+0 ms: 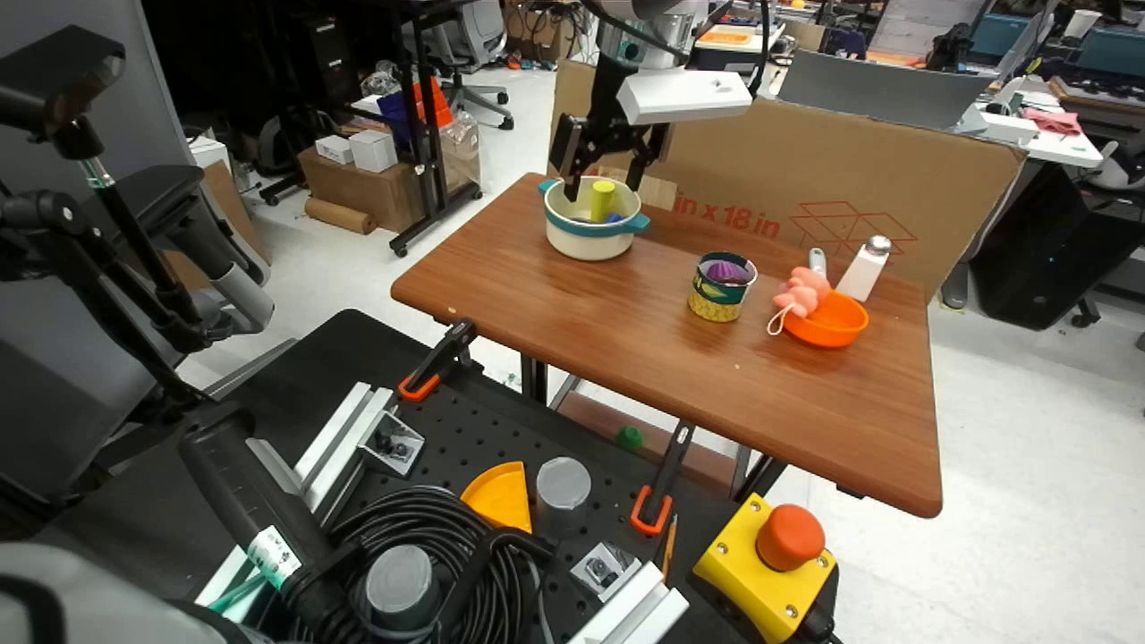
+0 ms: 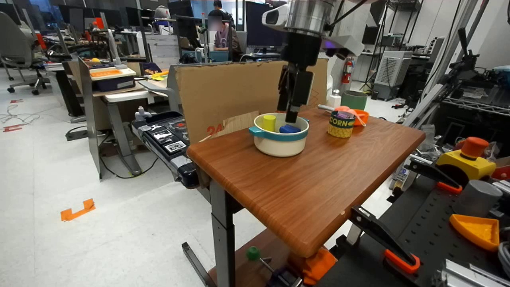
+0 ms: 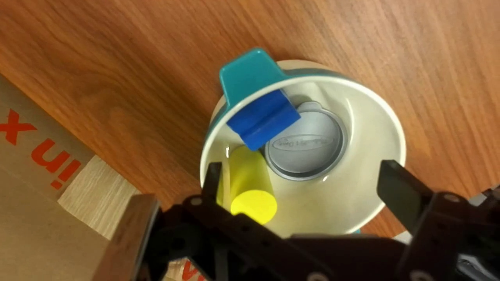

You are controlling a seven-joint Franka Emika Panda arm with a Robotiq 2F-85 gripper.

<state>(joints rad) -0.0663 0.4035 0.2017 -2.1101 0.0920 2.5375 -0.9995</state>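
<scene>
A cream pot with teal handles (image 1: 586,243) stands on the wooden table, seen in both exterior views. Inside it are a yellow cylinder (image 3: 254,205), a blue block (image 3: 263,120) and a round grey lid (image 3: 306,144) lying flat on the bottom. My gripper (image 3: 300,167) points down over the pot, its jaws wide apart with nothing between them. In the wrist view the left fingertip is nearest the yellow cylinder; whether they touch I cannot tell. The opposite fingertip lies across the pot's rim in that view. The blue block leans against the pot wall below one handle.
Farther along the table stands a corn can (image 1: 716,300) with a purple item (image 1: 729,272) in it. Past it are an orange bowl (image 1: 830,326), a pink puffy item (image 1: 803,291) and a white shaker (image 1: 864,270). A cardboard panel (image 2: 235,91) rises along the table's back edge.
</scene>
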